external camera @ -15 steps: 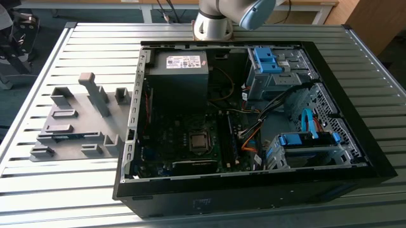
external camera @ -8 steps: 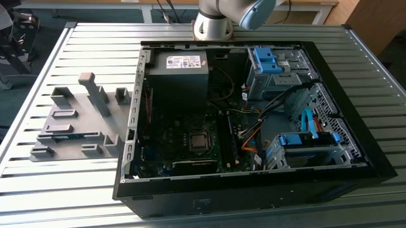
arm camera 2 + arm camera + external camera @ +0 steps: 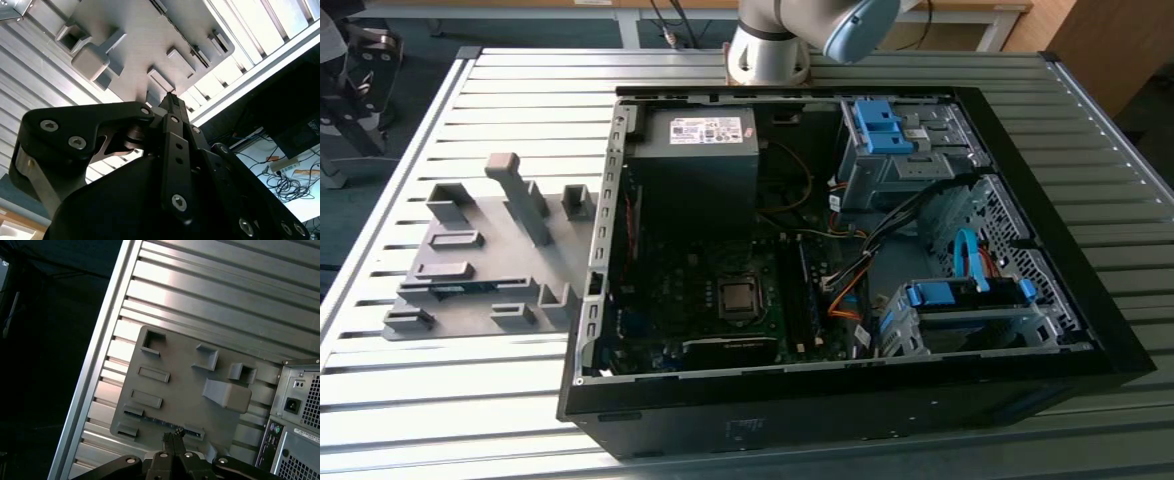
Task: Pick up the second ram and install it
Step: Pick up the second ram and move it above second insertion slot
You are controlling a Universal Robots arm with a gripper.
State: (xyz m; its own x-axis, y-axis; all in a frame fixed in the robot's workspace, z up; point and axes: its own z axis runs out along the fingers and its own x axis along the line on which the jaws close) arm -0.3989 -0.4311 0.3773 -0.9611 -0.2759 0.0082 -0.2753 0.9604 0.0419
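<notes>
The second ram [image 3: 454, 288] is a thin blue-green stick lying on edge in a slot of the grey holder tray [image 3: 480, 215], on the table at the exterior view's left of the computer case. In the first wrist view the ram [image 3: 162, 422] shows as a dark thin strip along the tray's [image 3: 180, 370] edge. My gripper [image 3: 172, 437] hangs well above it, its tip not yet lined up with the strip. The fingers are shut together with nothing between them. In the second wrist view the gripper [image 3: 170, 97] points at the tray [image 3: 140, 40].
The open black computer case [image 3: 854, 400] lies on the slatted metal table [image 3: 520, 70], with the motherboard [image 3: 734, 295], a power supply [image 3: 700, 135] and blue drive-bay clips [image 3: 881, 125] inside. The arm's base [image 3: 767, 50] stands behind the case. The table edge [image 3: 107, 335] runs beside the tray.
</notes>
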